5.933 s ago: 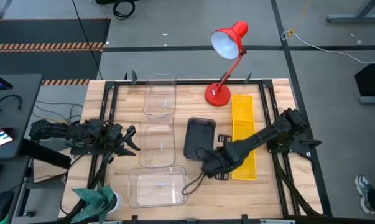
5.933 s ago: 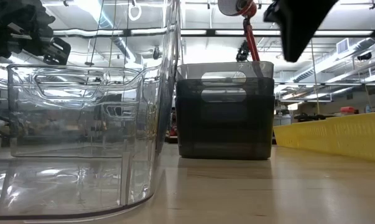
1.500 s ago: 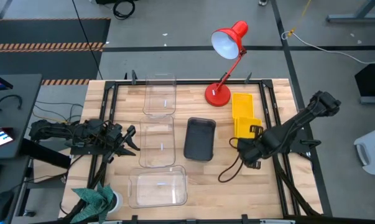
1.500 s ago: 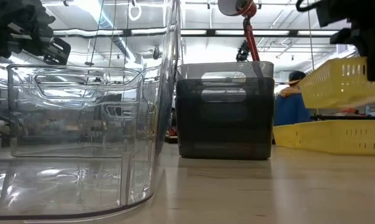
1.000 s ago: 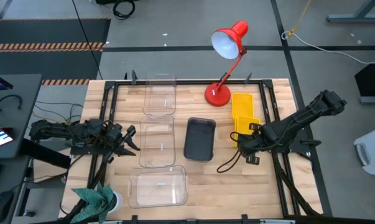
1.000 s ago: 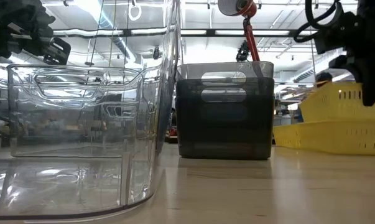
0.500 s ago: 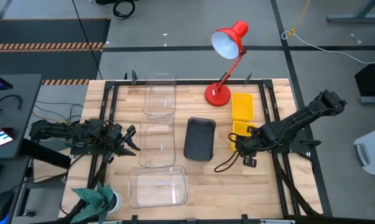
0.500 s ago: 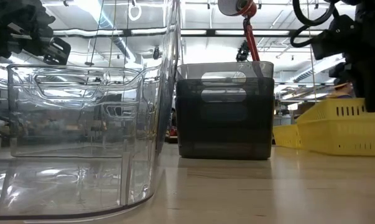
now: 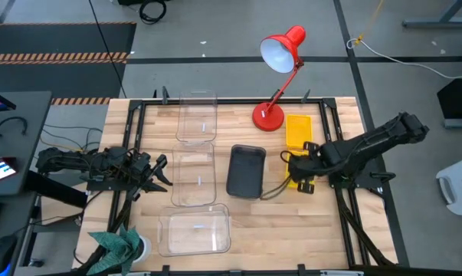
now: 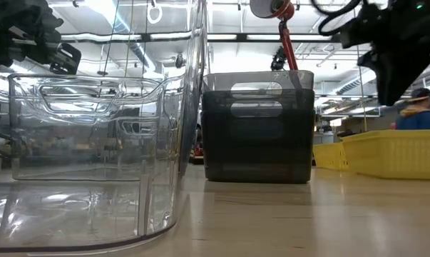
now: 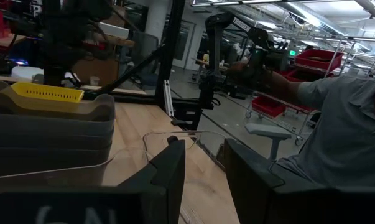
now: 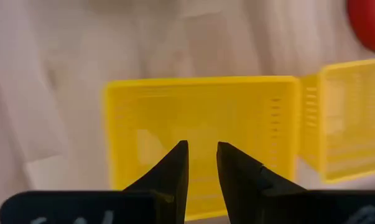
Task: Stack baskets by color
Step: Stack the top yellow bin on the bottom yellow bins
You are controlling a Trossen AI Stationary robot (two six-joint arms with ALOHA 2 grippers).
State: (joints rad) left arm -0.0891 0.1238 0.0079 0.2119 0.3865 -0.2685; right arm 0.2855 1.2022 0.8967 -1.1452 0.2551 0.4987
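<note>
Two yellow baskets stand mouth up on the table's right half: one (image 12: 199,127) straight below my right gripper (image 12: 201,163), the other (image 9: 298,130) just beyond it toward the far edge. My right gripper points down, open, a little above the nearer one (image 10: 396,153) and clear of it. A stack of dark grey baskets (image 9: 246,170) stands at the table's middle. Three clear baskets (image 9: 196,119), (image 9: 194,176), (image 9: 194,230) stand apart in a row left of it. My left gripper (image 9: 160,172) waits open at the left, level.
A red desk lamp (image 9: 280,57) stands on its base (image 9: 267,116) at the far edge, next to the far yellow basket. A black frame (image 9: 139,138) runs around the table. A green potted plant stands at the near left corner. A person (image 10: 418,107) shows beyond the table.
My right gripper has brought the yellow basket down from above the other yellow one, toward the table's near edge. It has set the basket flat on the table, opened, let go and risen clear.
</note>
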